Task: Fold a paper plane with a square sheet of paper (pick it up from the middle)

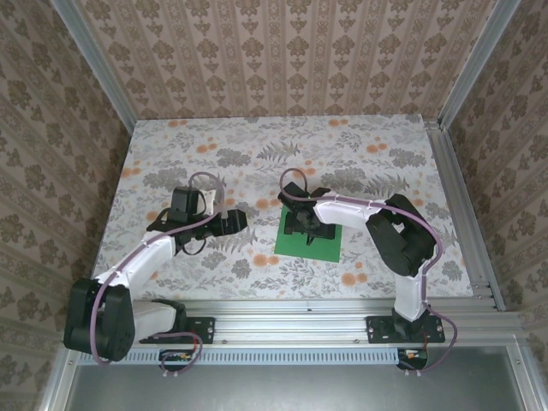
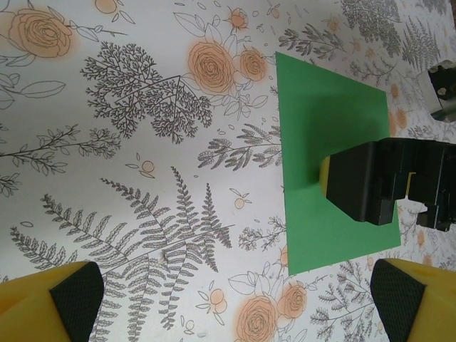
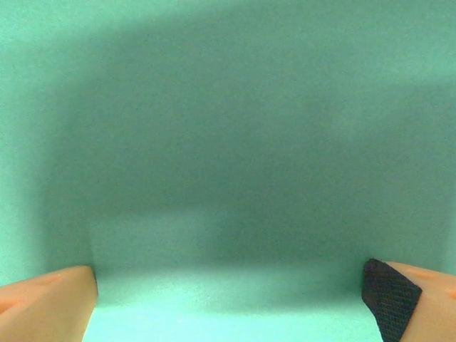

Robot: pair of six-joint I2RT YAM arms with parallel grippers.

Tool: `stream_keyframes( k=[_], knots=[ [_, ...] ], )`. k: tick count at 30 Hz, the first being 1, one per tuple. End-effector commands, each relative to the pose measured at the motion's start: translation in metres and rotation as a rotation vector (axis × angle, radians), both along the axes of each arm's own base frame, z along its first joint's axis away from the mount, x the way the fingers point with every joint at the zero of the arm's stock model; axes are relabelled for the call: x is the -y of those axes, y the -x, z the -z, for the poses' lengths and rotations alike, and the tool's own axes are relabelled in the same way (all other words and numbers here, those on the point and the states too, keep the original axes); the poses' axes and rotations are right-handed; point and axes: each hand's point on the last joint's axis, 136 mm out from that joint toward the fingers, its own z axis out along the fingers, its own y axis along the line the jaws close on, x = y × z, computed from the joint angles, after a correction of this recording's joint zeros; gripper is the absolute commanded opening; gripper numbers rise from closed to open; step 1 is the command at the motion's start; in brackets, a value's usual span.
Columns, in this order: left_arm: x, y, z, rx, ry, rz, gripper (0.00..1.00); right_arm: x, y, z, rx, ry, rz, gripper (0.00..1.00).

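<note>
I see the square sheet of paper (image 1: 289, 242) lying flat near the middle of the table (image 1: 171, 154), a little closer to its near edge. Bare floral top lies open all round it, widest toward the far edge. My right gripper (image 1: 306, 229) hangs over the sheet's middle, jaws wide apart, hiding that part from above. Up close the green blurs, so I cannot tell whether the fingertips touch. The left gripper (image 1: 235, 221) sits just left of the sheet, jaws apart too.
</note>
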Motion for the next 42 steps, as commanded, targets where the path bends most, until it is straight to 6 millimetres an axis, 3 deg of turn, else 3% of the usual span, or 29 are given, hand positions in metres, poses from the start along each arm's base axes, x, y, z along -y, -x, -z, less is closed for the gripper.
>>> stream_keyframes(
  k=[1, 7, 15, 22, 32, 42],
  knots=[
    [0.006, -0.009, -0.014, 0.036, 0.016, 0.010, 1.00, 0.004, 0.004, 0.008, -0.019, -0.021, 0.018, 0.99],
    [0.007, -0.007, -0.011, 0.029, 0.009, 0.015, 1.00, 0.006, 0.006, 0.016, -0.032, -0.032, 0.022, 0.97],
    [0.007, -0.006, -0.013, 0.028, -0.001, 0.022, 1.00, 0.020, 0.005, 0.017, -0.055, 0.132, -0.024, 0.91],
    [0.008, -0.005, -0.011, 0.023, -0.002, 0.033, 1.00, 0.014, 0.003, 0.019, -0.058, 0.131, -0.040, 0.88],
    [0.008, -0.004, -0.009, 0.023, -0.007, 0.040, 1.00, 0.005, -0.012, -0.013, 0.020, 0.131, -0.070, 0.79],
    [0.007, -0.002, -0.007, 0.019, -0.015, 0.047, 1.00, 0.001, -0.008, 0.007, -0.009, 0.061, -0.048, 0.78]
  ],
)
